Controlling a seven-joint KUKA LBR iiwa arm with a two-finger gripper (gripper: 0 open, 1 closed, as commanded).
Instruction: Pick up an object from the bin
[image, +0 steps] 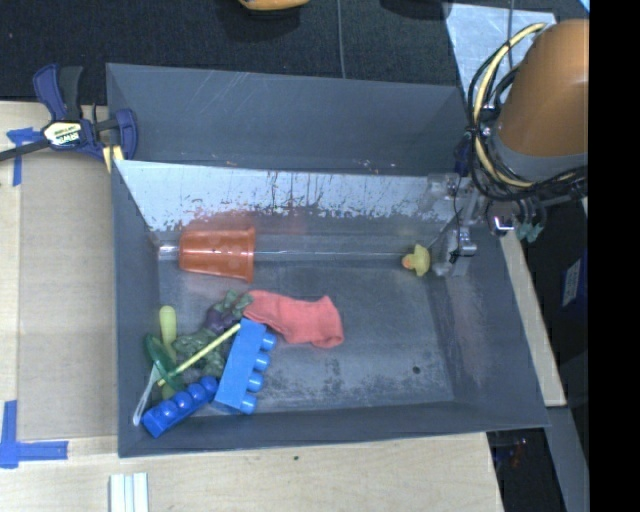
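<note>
My gripper (452, 252) hangs at the bin's far right, close to the right wall, its metal fingers pointing down. A small yellow thing (417, 262) lies on the floor just left of the fingertips, touching or nearly touching them. Whether anything sits between the fingers I cannot make out. A red sock (298, 318) lies crumpled near the middle of the floor, well to the left of the gripper.
An orange translucent cup (217, 250) lies on its side at the back left. At the front left lies a heap: a blue toy brick (246, 367), a second blue brick piece (176, 408), green and yellow plastic bits (178, 345). The arm with its cables reaches in over the right rim.
</note>
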